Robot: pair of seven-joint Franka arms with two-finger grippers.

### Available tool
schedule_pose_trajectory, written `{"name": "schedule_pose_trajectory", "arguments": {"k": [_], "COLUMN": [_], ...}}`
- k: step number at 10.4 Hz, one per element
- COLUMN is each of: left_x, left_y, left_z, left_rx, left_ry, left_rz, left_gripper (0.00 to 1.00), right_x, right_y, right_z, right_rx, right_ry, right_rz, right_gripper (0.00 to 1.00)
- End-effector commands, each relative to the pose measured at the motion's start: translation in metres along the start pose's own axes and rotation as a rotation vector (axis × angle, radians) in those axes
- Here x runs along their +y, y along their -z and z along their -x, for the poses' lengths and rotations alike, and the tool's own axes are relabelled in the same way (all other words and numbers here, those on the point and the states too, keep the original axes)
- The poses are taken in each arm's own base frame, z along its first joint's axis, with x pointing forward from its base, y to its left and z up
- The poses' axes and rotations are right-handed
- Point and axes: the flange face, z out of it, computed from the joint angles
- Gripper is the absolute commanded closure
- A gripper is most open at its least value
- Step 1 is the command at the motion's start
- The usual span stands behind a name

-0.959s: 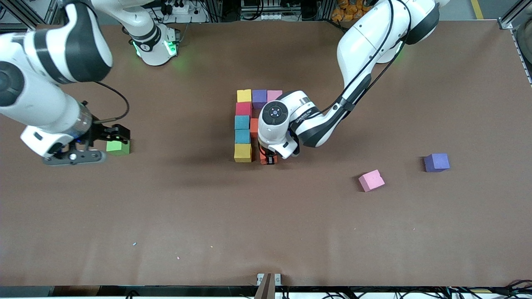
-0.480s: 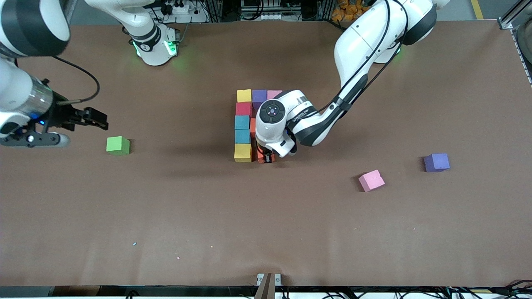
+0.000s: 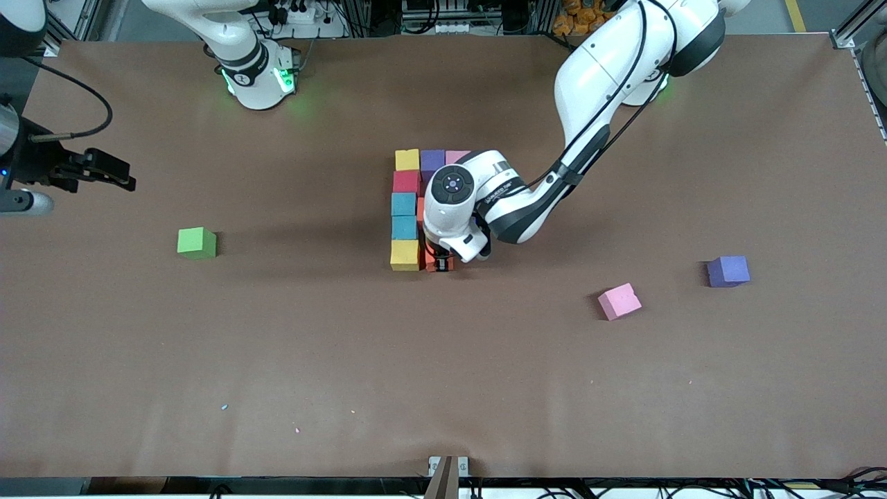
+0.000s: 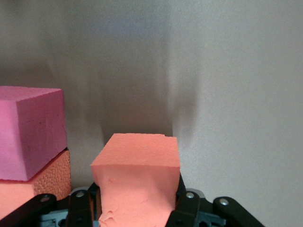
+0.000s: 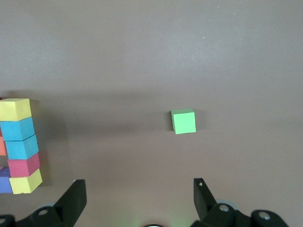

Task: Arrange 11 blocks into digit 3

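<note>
A column of blocks stands mid-table: yellow [image 3: 407,159], red [image 3: 406,181], two light blue [image 3: 403,215] and yellow [image 3: 405,254]. Purple [image 3: 432,161] and pink [image 3: 455,156] blocks sit beside the farther yellow one. My left gripper [image 3: 441,264] is shut on an orange block [image 4: 137,179], low at the table beside the nearer yellow block. A pink block [image 4: 28,137] and another orange block [image 4: 45,182] lie next to it. My right gripper [image 3: 123,179] is open and empty, up in the air at the right arm's end.
A loose pink block [image 3: 619,301] and a loose purple block [image 3: 727,271] lie toward the left arm's end. A green cube [image 3: 196,243] sits alone toward the right arm's end, also in the right wrist view [image 5: 183,121].
My right gripper has risen higher in the air and drawn back toward the right arm's end. My left gripper has slid the orange block closer to the nearer yellow block.
</note>
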Motion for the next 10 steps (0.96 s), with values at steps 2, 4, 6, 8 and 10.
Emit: {"name": "schedule_pose_trajectory", "arguments": {"k": [2, 4, 6, 8, 10], "left_x": [0.004, 0.001, -0.001, -0.001, -0.002], "left_y": [-0.005, -0.006, -0.008, -0.008, -0.007], "left_z": [0.005, 0.009, 0.010, 0.010, 0.011], "left_rx": [-0.023, -0.025, -0.025, -0.025, -0.026], "left_ry": [-0.003, -0.013, -0.014, -0.022, -0.026], "left_rz": [-0.001, 0.001, -0.001, -0.001, -0.001], "left_gripper": [0.91, 0.91, 0.91, 0.91, 0.91], "right_x": [0.004, 0.011, 0.007, -0.002, 0.000], "right_y": [0.014, 0.022, 0.032, 0.037, 0.033], "right_z": [0.008, 0.013, 0.023, 0.028, 0.025], "right_rx": [0.019, 0.035, 0.056, 0.060, 0.054], "right_ry": [0.006, 0.006, -0.014, -0.083, -0.091], "right_rz": [-0.023, -0.032, -0.037, -0.033, -0.024], "right_gripper": [0.00, 0.00, 0.00, 0.00, 0.00]}}
